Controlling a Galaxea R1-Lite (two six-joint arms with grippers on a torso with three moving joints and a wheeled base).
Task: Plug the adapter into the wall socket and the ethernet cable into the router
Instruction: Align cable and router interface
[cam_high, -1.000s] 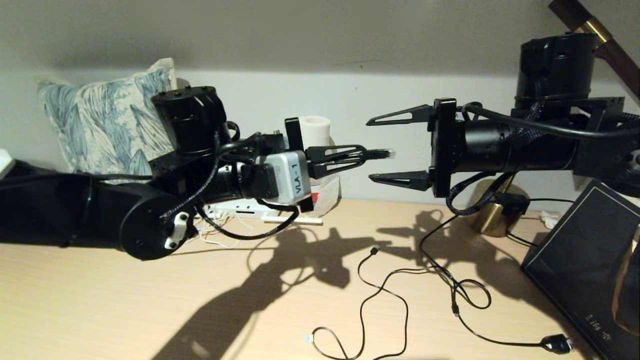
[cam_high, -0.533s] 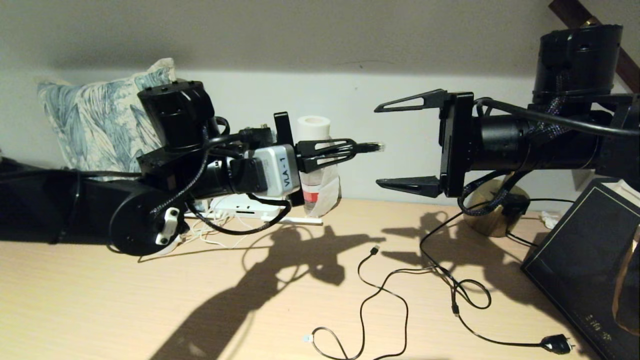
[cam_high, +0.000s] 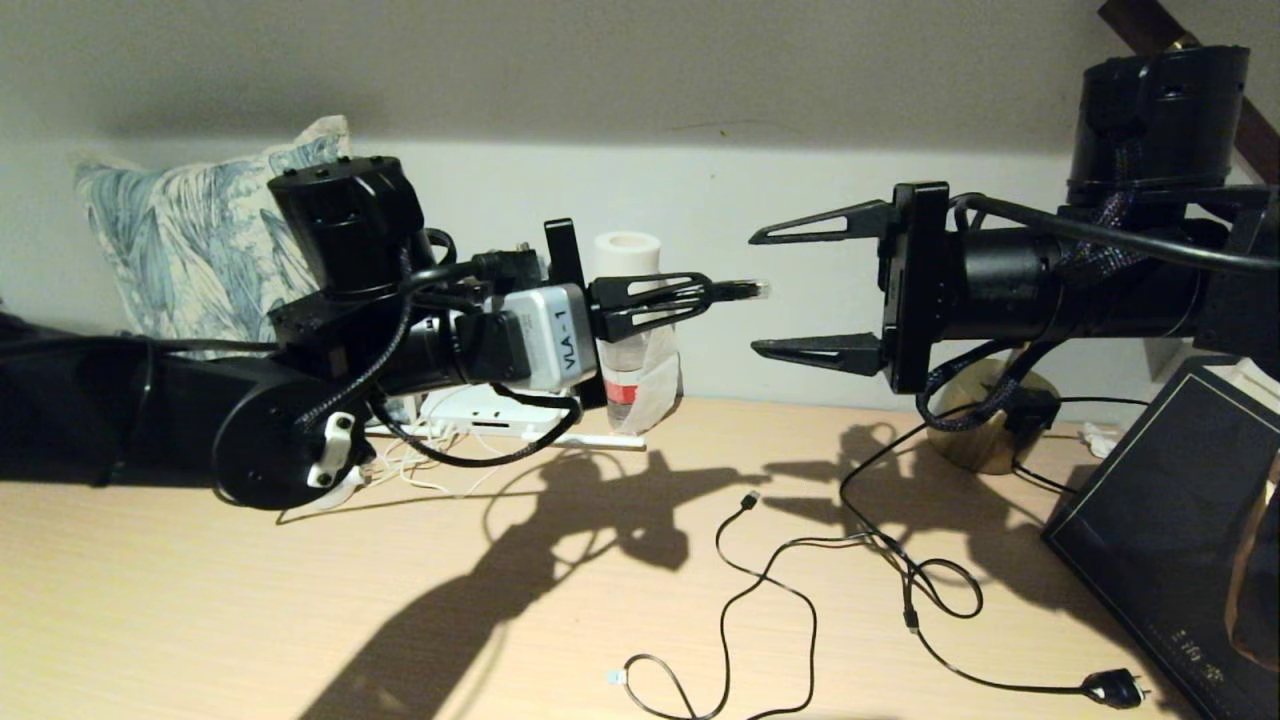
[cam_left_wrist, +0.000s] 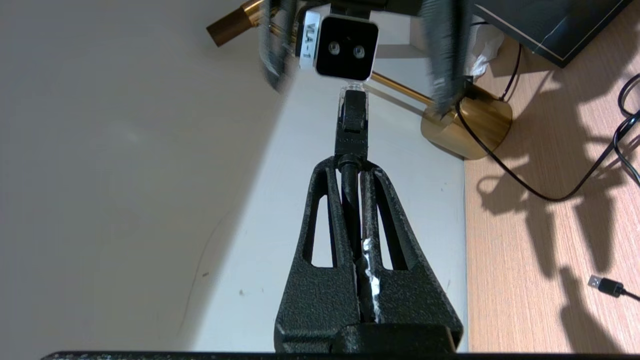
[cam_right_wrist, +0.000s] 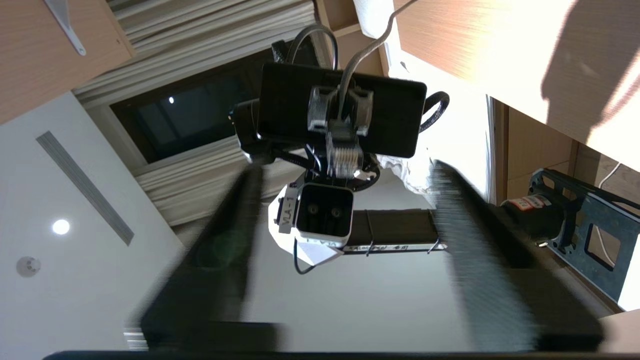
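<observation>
Above the counter (cam_high: 300, 620), my left end effector (cam_high: 715, 297) is clenched on the ethernet cable (cam_high: 742, 291), whose clear clip plug juts beyond the fingertips and points at my right end effector (cam_high: 775, 290). The right end effector stands just beside that plug, its fingers spread wide and grasping nothing, one finger above the plug's level and one below. I judge this a hand-over in mid-air, not yet made: the plug's tip lies just between the still open right fingertips. Behind the left end effector, against the wall, lies the router (cam_high: 480, 412), flat and white; no thick cable is seen entering it. The wall socket and the adapter I cannot find in these views. On the counter below the ethernet cable plug a thin black cord (cam_high: 770, 590) lies loose. Both plugging steps therefore appear to remain.
</observation>
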